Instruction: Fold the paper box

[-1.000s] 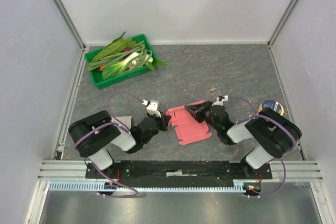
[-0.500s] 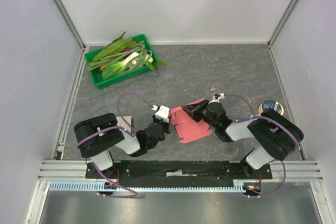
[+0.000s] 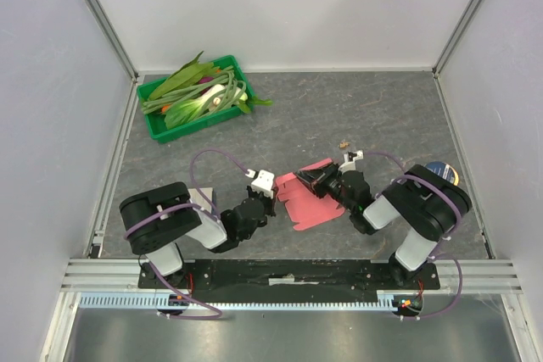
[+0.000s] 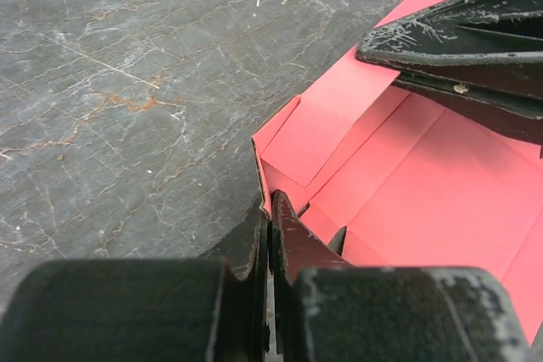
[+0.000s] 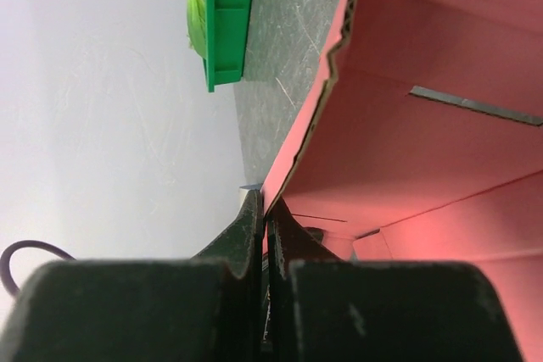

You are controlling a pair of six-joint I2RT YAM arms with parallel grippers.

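Observation:
The paper box [image 3: 307, 203] is a pink-red die-cut cardboard piece lying between the two arms on the grey table. My left gripper [image 3: 273, 196] is shut on its left edge; in the left wrist view the jaws pinch a raised side flap [image 4: 284, 137] at the gripper [image 4: 270, 209]. My right gripper [image 3: 316, 177] is shut on the box's far right flap, which stands lifted; the right wrist view shows the jaws [image 5: 265, 209] closed on the flap's edge [image 5: 399, 125]. The right gripper's fingers [image 4: 458, 48] show above the box in the left wrist view.
A green tray [image 3: 193, 97] of green leafy stems stands at the back left, also seen in the right wrist view [image 5: 225, 14]. A small round tin [image 3: 439, 172] lies at the right. A small brown scrap [image 3: 344, 143] lies behind the box. White walls enclose the table.
The left gripper kept hold of the box's left edge. The right gripper shifted slightly left, keeping the far flap raised.

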